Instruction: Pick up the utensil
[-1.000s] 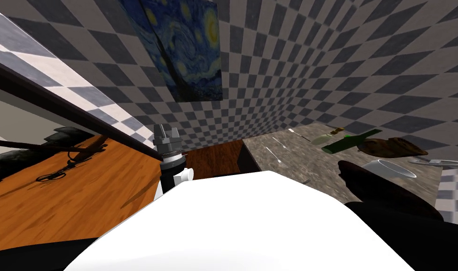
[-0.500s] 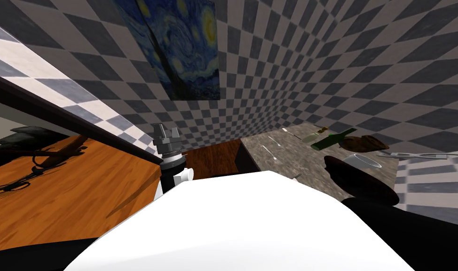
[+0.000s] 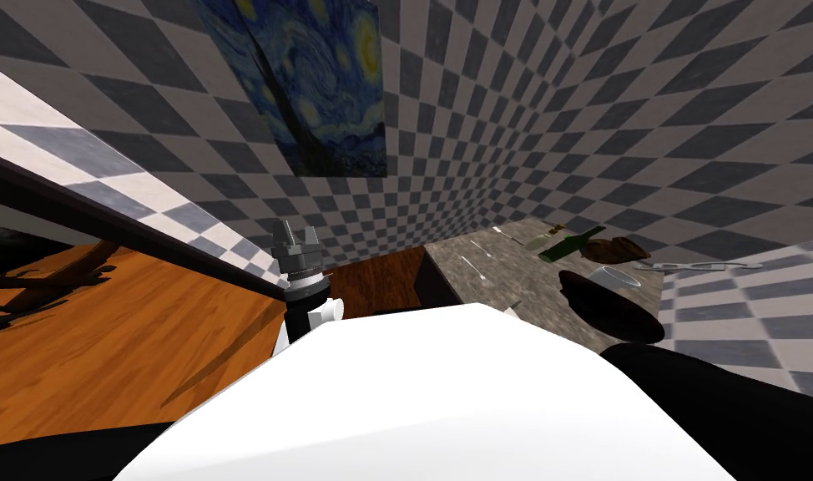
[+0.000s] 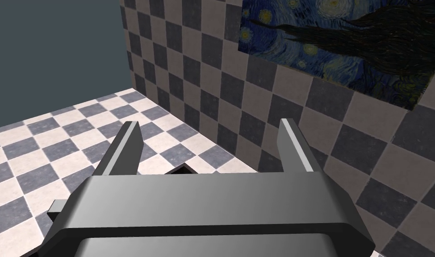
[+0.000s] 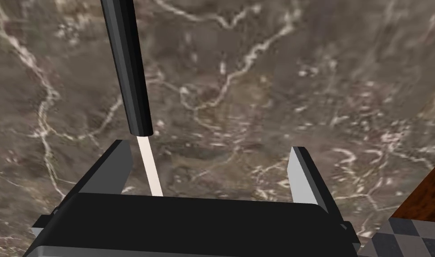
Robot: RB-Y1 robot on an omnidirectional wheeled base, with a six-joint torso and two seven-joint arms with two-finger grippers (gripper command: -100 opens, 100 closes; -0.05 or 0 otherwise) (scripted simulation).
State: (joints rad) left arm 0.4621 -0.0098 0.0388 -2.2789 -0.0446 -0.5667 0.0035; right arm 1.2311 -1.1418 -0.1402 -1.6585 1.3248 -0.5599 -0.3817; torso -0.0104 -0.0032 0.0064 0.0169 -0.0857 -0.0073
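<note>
Right pincer (image 5: 210, 149) spread wide, low over the utensil (image 5: 127, 67) on the marble worktop (image 5: 274, 67).
A white bowl (image 3: 620, 275) stands on the worktop at 2 o'clock from me; I cannot tell what is in it. A green bottle (image 3: 570, 245) stands upright at the bowl's 10 o'clock. The utensil lies flat just inside one finger. With my fingers as 12 o'clock, its black handle points to about 11 and its pale end runs back under the pincer. My left pincer (image 4: 210, 124) is raised, open and empty.
</note>
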